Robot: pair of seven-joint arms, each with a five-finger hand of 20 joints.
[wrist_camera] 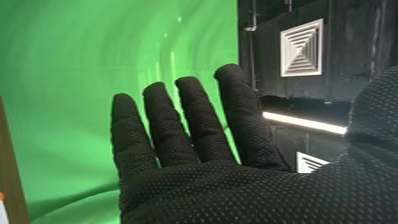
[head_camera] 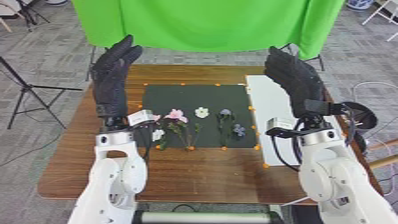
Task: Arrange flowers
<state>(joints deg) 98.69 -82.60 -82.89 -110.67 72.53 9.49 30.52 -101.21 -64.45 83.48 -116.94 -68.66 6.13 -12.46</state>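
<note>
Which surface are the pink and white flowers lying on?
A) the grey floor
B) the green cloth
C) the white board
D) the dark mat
D: in the head view the pink flower and the white flower both lie on the dark mat on the table.

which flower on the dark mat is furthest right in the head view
The bluish-purple flower near the right edge of the dark mat. The other purple one is further left and higher; the rest lie further left.
</note>
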